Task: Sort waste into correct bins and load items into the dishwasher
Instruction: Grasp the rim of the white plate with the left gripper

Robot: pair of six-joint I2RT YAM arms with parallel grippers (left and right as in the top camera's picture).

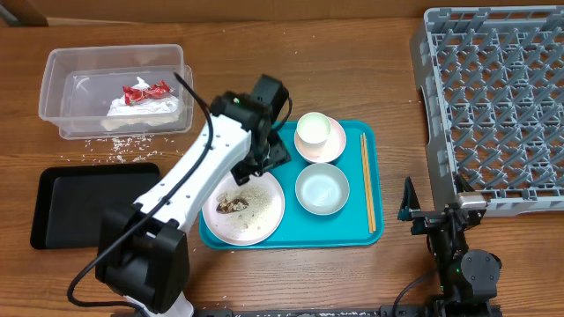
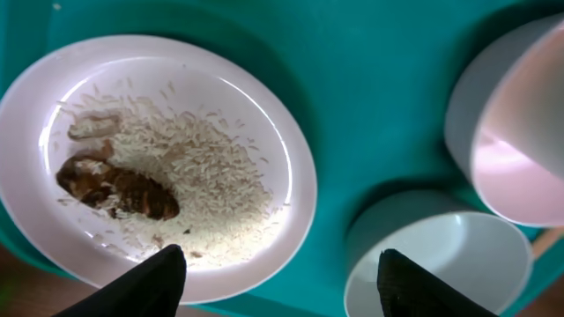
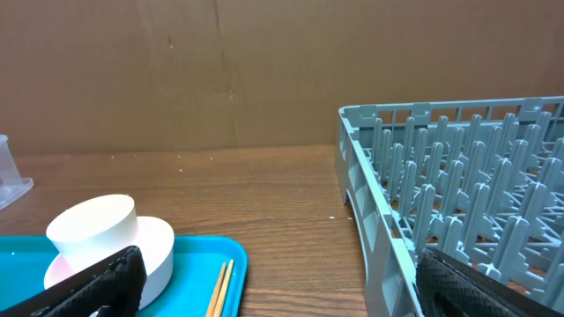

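One wooden table (image 1: 352,70), teal tray (image 1: 348,231), grey dish rack (image 1: 493,97), brown backdrop (image 3: 264,70)

We see a brown wood counter (image 1: 352,62) with dark lines running along it. It spreads from side to side in the view from above. Behind the counter stands a flat brown wall (image 3: 220,70) that looks like cardboard, with a thin crease going down it. The light is soft and even.
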